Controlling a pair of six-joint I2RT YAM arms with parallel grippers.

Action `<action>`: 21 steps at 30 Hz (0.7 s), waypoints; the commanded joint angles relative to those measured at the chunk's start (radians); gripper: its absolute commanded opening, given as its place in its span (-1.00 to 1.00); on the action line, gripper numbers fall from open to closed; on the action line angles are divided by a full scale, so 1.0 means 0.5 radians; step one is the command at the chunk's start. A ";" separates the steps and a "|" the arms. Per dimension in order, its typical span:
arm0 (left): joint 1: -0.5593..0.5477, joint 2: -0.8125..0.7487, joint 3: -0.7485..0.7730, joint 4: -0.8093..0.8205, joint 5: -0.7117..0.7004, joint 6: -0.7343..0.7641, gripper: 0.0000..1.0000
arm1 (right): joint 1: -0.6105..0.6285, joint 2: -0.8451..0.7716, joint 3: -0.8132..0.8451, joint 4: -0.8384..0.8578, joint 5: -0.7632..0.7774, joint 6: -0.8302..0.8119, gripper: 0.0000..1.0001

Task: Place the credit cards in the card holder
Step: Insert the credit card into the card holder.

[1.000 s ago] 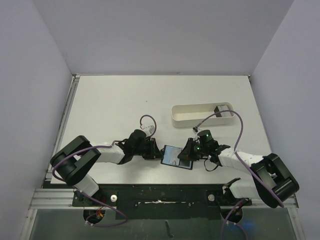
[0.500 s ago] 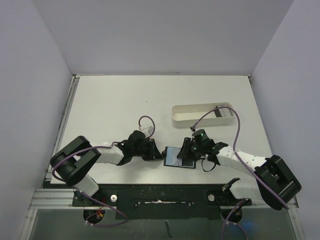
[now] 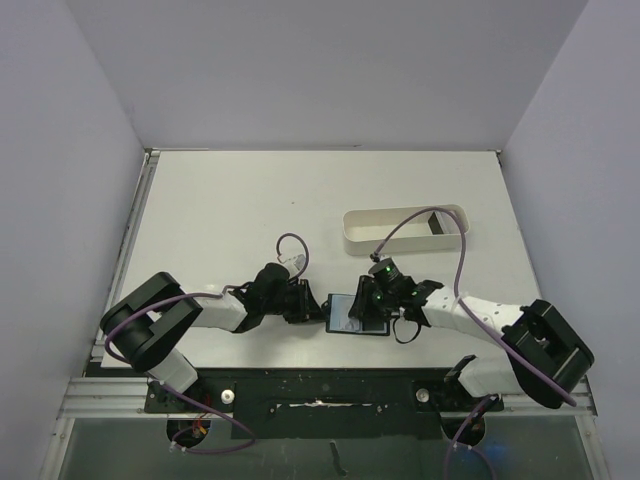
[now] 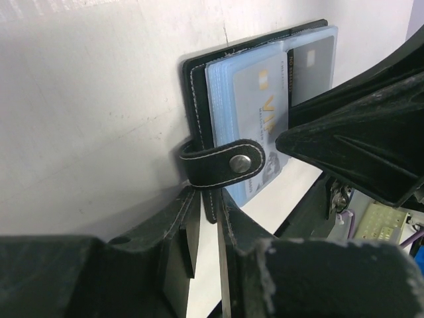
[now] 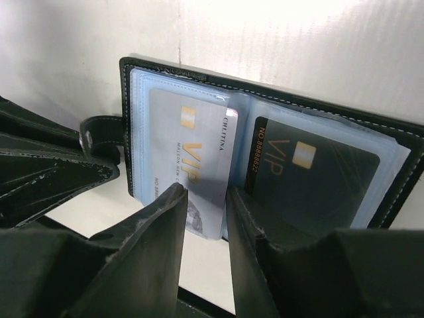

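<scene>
One card's end hides under barely-parted right claw; left claw pinches card holder.

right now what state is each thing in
card holder: open flat
snap tab: undone
pale card: partly in the tab-side pocket
dark card: in the other pocket
left hand: shut on card holder
right hand: slightly open over pale card
white tray: upright
</scene>
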 commanded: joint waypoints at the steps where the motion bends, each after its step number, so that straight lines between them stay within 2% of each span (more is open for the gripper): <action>1: 0.010 -0.073 -0.004 0.091 0.019 -0.015 -0.67 | 0.023 -0.136 0.066 -0.118 0.140 0.014 -0.39; 6: 0.011 -0.109 0.006 0.082 0.006 -0.029 -0.67 | 0.030 -0.150 0.069 -0.117 0.151 0.032 -0.46; 11: 0.008 -0.120 0.024 0.069 0.014 -0.037 -0.61 | 0.045 -0.110 0.078 -0.102 0.161 0.028 -0.33; 16: 0.008 -0.150 0.024 0.069 0.015 -0.045 -0.61 | 0.049 -0.071 0.069 -0.023 0.137 0.006 -0.50; 21: 0.004 -0.158 0.027 0.076 0.018 -0.050 -0.60 | 0.049 -0.034 0.050 0.083 0.086 0.007 -0.58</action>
